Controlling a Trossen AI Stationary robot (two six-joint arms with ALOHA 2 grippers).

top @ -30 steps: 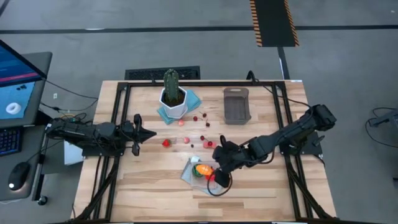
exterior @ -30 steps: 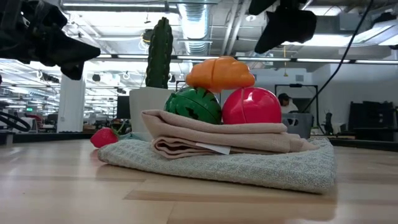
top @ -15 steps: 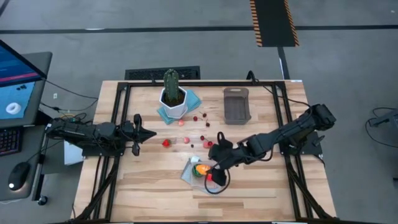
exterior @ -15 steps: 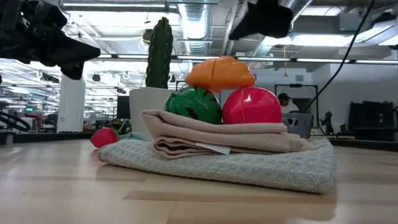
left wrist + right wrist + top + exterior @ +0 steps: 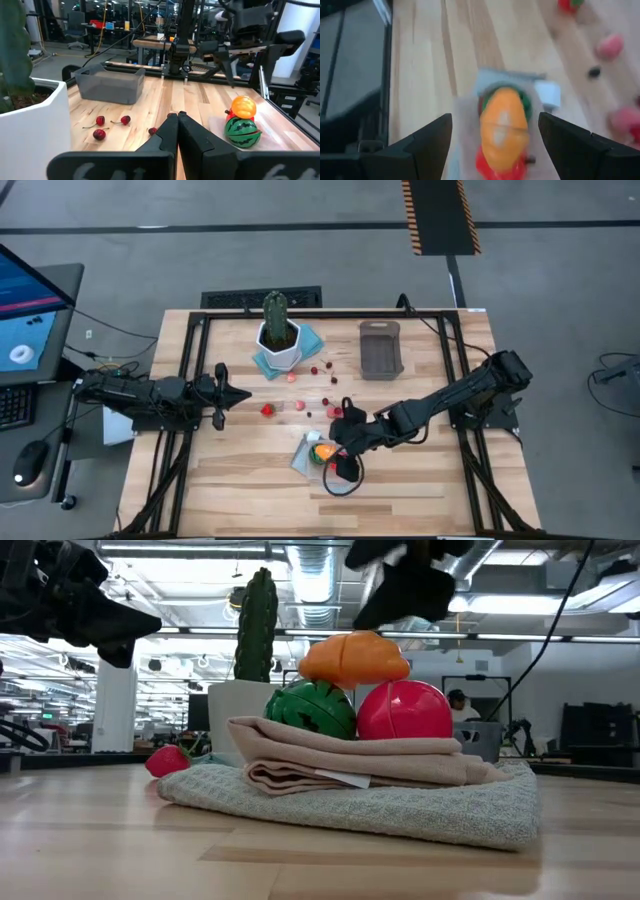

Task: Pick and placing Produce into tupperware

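Observation:
The produce is a small pile on a folded cloth [image 5: 312, 462]: an orange piece [image 5: 355, 657] on top of a green-striped piece [image 5: 312, 710] and a red piece [image 5: 405, 710]. Cherries [image 5: 100, 120], a strawberry [image 5: 267, 410] and a pink bit [image 5: 297, 406] lie loose on the table. The grey tupperware [image 5: 380, 348] stands near the far edge. My right gripper [image 5: 495, 117] hangs open just above the pile, one finger on either side of the orange piece [image 5: 504, 122], touching nothing. My left gripper [image 5: 177, 131] is shut and waits at the table's left.
A cactus in a white hexagonal pot [image 5: 279, 340] stands on a teal cloth at the far edge, left of the tupperware. Bare wood lies along the near edge [image 5: 230, 480]. Black frame rails [image 5: 170, 460] run beside both side edges.
My right gripper has moved toward the table's left, from beside the red piece to a place over the top of the pile. The produce and the cloth have stayed where they were.

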